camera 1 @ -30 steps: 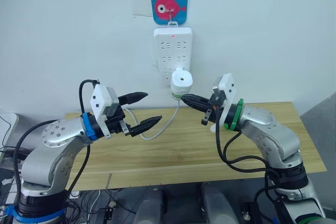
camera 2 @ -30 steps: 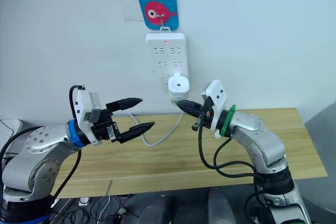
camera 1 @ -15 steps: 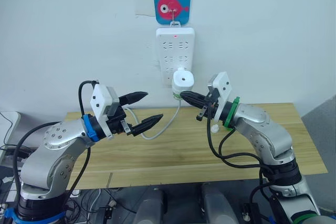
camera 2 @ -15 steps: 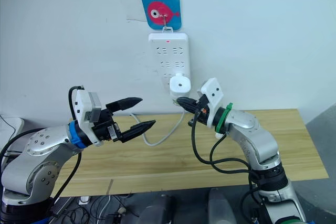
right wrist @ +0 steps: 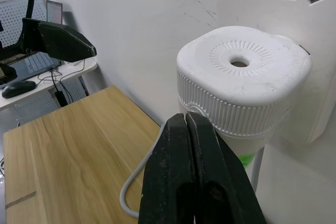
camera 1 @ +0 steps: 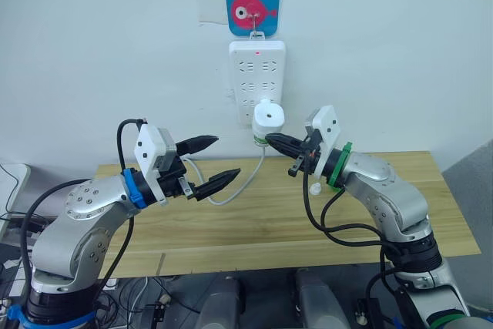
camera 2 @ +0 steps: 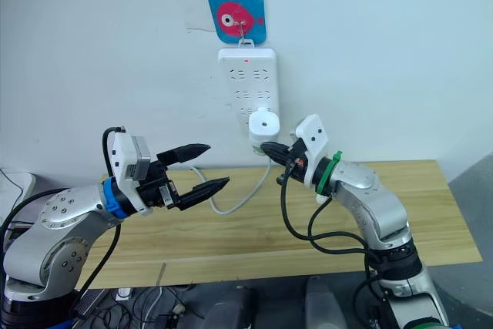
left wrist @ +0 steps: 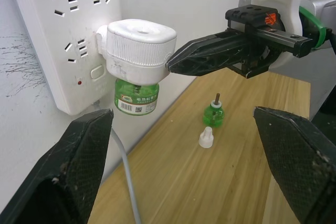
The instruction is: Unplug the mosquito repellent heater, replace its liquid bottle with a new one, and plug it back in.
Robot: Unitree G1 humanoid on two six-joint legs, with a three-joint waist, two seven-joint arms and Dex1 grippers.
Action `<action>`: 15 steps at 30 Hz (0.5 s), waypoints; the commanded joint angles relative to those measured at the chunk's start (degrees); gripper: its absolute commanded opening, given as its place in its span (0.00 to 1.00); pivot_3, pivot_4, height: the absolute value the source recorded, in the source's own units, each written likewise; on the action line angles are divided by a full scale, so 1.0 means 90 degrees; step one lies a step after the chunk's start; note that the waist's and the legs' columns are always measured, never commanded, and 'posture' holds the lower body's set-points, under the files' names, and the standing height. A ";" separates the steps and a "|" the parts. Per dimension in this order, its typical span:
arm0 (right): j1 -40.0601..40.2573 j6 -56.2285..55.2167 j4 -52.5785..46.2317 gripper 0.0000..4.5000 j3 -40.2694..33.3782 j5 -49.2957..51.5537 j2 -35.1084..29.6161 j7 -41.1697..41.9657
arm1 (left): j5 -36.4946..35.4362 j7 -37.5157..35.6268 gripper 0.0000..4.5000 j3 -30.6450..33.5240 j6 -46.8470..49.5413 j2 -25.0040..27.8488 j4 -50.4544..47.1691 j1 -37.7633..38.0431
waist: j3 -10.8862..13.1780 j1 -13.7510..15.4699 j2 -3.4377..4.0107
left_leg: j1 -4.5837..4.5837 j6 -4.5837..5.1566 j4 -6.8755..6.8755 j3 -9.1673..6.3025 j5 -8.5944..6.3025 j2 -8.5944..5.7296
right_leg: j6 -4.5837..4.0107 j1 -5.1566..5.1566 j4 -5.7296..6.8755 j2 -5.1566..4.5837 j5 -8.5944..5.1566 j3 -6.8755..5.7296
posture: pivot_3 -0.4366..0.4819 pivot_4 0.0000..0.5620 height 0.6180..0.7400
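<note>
One mosquito repellent heater [camera 1: 267,116] is sitting plugged into the wall power strip [camera 1: 257,75], green bottle [left wrist: 136,97] hanging beneath. Right gripper [camera 1: 276,142], fingers pressed together and gripping nothing, is pointing at its 4 o'clock side. Left gripper [camera 1: 209,162] is hovering over the tabletop [camera 1: 254,221], fingers spread wide, gripping nothing.

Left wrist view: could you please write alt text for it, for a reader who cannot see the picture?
A white mosquito repellent heater with a green bottle under it is plugged into a white power strip on the wall. The right gripper, jaws shut, has its tip at the heater's side. On the wooden table behind stand a small green bottle and a white cap.
</note>
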 commanded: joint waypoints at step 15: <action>0.0199 0.0212 -0.0417 0.01 -0.0315 0.0149 -0.0181 -0.0168 | -0.0051 -0.0103 1.00 0.0120 -0.0111 0.0197 0.0108 -0.0003 | -0.0002 0.0020 -0.0002 | -0.0003 0.0000 0.0002 -0.0038 0.0001 -0.0001 | -0.0019 0.0013 -0.0004 0.0001 0.0011 -0.0048 | 0.46 0.34 1.00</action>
